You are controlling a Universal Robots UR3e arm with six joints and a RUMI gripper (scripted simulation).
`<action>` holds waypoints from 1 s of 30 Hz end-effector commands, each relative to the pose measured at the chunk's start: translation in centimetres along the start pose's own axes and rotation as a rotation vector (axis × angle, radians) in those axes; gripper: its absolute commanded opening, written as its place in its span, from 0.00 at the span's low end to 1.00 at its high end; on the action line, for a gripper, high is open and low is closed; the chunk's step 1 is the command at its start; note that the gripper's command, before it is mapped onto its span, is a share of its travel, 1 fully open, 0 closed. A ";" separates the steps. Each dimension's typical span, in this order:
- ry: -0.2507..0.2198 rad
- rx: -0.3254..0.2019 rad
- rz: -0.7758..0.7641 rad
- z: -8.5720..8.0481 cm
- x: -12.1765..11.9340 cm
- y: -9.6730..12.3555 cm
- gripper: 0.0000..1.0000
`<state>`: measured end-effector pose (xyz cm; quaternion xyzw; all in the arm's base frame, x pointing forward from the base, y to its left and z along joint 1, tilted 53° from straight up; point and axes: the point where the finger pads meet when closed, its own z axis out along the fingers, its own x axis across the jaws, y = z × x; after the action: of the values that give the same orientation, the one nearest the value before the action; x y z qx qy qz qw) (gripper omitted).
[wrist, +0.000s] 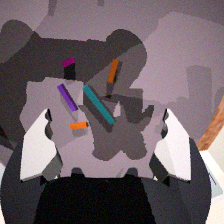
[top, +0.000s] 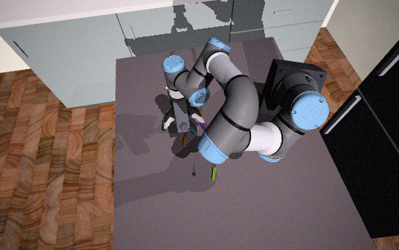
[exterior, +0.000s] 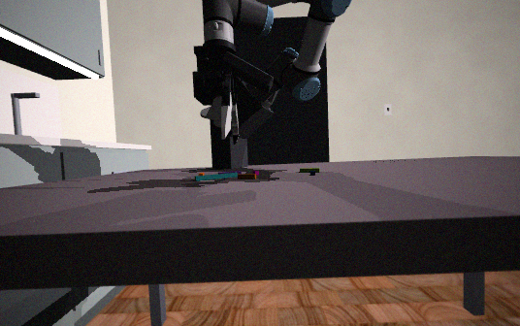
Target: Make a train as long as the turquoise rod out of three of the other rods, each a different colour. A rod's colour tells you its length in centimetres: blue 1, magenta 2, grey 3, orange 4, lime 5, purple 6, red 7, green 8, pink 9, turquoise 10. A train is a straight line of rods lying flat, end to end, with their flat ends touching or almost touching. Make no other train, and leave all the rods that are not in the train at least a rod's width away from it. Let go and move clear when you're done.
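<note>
Gripper: the gripper [top: 183,121] [exterior: 230,137] [wrist: 107,109] is hovering above the table [top: 260,208] [exterior: 340,247], its two fingers spreading wide apart and pinching nothing.
Turquoise rod: the turquoise rod [top: 193,131] [exterior: 216,177] [wrist: 98,104] is lying flat below the gripper, slanting across the space between the fingertips in the wrist view.
Purple rod: the purple rod [top: 202,126] [wrist: 67,97] is lying just beside the turquoise one, to its left in the wrist view, slanting much the same way.
Short orange rod: the short orange rod [top: 202,113] [exterior: 201,174] [wrist: 79,125] is resting near the purple rod's lower end in the wrist view, pointing nearly sideways.
Longer orange rod: the longer orange rod [top: 184,141] [exterior: 247,177] [wrist: 113,71] is lying apart from the turquoise rod, up and to the right of its middle in the wrist view.
Magenta rod: the magenta rod [exterior: 257,172] [wrist: 68,62] is sitting beyond the purple rod's upper end in the wrist view.
Lime and blue rods: the lime rod [top: 214,173] [exterior: 308,170] and the blue rod [top: 193,174] [exterior: 312,173] are lying well apart from the gripper, near each other without touching in the top view.
Cabinets: the pale cabinets [top: 67,48] are standing closed along the table's far side in the top view, their fronts hiding the insides.
</note>
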<state>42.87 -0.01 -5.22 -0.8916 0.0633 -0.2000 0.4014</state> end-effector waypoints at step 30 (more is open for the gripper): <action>0.001 -0.002 -0.245 -0.1 -0.2 -0.2 1.00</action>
<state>42.73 0.14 -5.16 -0.8944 -0.0009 -0.2280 0.3848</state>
